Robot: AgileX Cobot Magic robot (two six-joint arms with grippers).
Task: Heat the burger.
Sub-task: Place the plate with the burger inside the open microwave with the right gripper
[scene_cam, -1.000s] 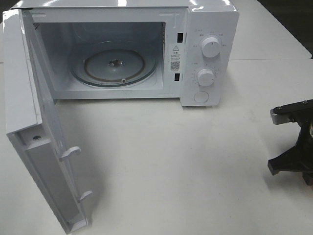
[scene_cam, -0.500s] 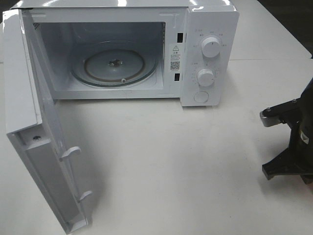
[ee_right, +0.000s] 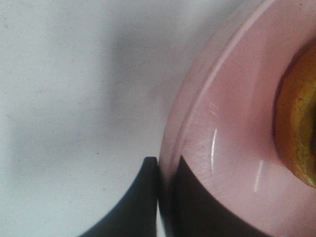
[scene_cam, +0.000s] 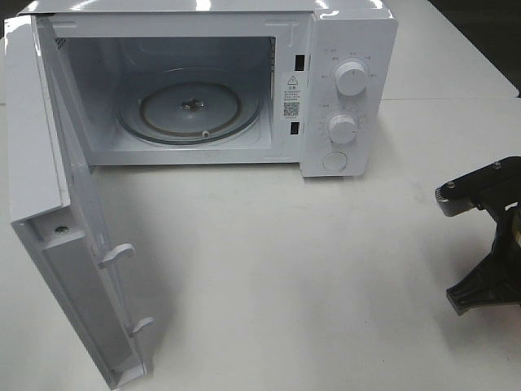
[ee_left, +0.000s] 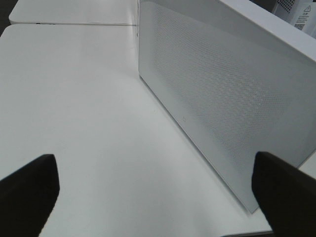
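The rim of the pink plate (ee_right: 232,123) is pinched between the closed jaws of the right gripper (ee_right: 167,170), which is seen at the far right of the high view, well apart from the microwave (scene_cam: 342,49). The burger (ee_right: 298,113) shows only as a golden-brown sliver on that plate, so how centrally it sits cannot be told. The left gripper (ee_left: 154,165) is held empty, jaws wide apart, beside the open microwave door (ee_left: 222,98). The glass turntable (scene_cam: 191,110) lies bare. For the carry, the plate should be kept level, since it is gripped at one edge only and the burger could slide. It should be raised clear of the table (scene_cam: 285,261), passed low through the opening, and set squarely on the turntable before release.
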